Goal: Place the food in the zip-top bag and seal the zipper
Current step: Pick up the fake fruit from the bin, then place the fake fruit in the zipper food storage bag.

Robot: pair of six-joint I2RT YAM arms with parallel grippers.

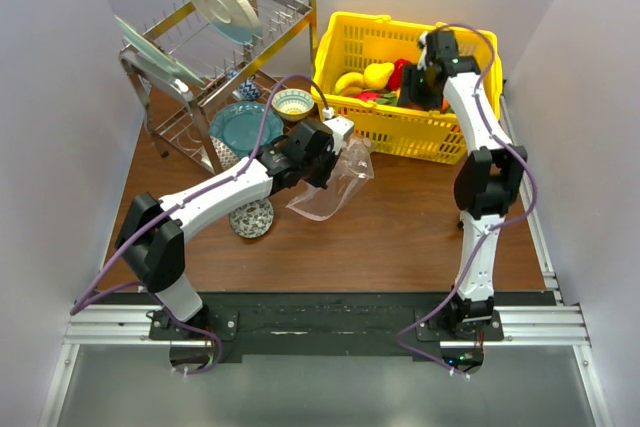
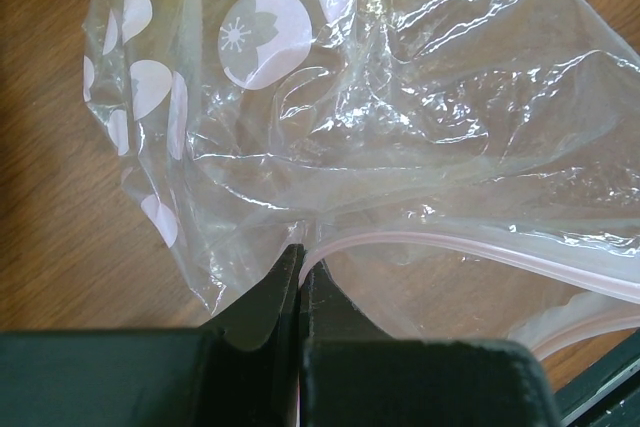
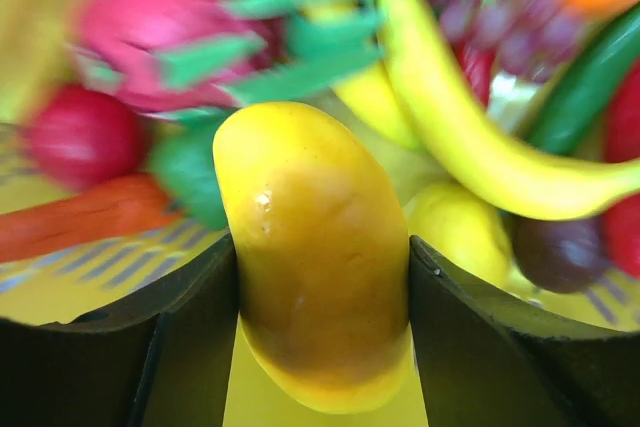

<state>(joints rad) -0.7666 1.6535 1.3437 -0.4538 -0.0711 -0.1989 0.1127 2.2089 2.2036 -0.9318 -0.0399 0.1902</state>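
**Right gripper grips a yellow fruit in the basket; left gripper pinches the bag**

Closest to the lens, the right gripper (image 3: 322,247) is clamped on a glossy yellow fruit (image 3: 315,207), one dark finger pressed flat against each side. It hangs inside the yellow basket (image 1: 400,139), over the heaped toy food. A banana (image 3: 470,152) lies just behind the fruit, and a pink, green-leafed piece (image 3: 150,37) and a red piece (image 3: 80,137) are blurred farther back. Outside the basket, just beside its near left corner, the clear zip-top bag (image 2: 400,97) hangs crumpled over the brown table (image 1: 400,237). The left gripper (image 2: 301,257) has its jaws pressed together on the bag's edge, right at one end of the pink zipper (image 2: 480,247). The bag's mouth gapes open.
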